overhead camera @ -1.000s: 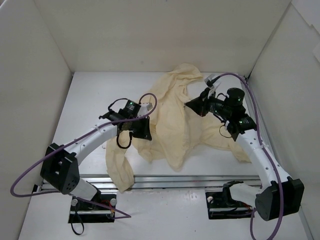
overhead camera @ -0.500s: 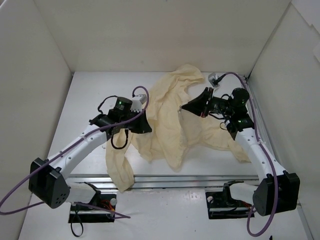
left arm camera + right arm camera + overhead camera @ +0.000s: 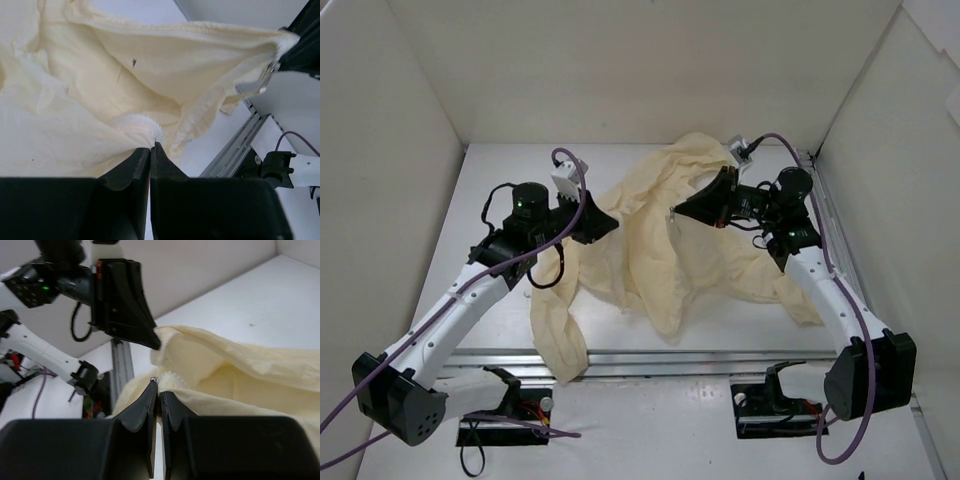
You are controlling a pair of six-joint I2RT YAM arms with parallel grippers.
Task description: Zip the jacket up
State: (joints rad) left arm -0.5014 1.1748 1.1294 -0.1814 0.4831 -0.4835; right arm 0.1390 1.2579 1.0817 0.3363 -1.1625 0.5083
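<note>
With the left hand [image 3: 611, 222] and right hand [image 3: 677, 213] each clamped on a lifted edge of the jacket [image 3: 655, 265], sprawled from the far edge of the counter [image 3: 490, 180] to its near edge, pulling apart too hard could slip the thin fabric free.

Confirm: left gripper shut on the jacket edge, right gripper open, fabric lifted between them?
No. The right gripper is shut on the jacket edge too, as the right wrist view shows. The left gripper is shut on it, fabric lifted between them.
</note>
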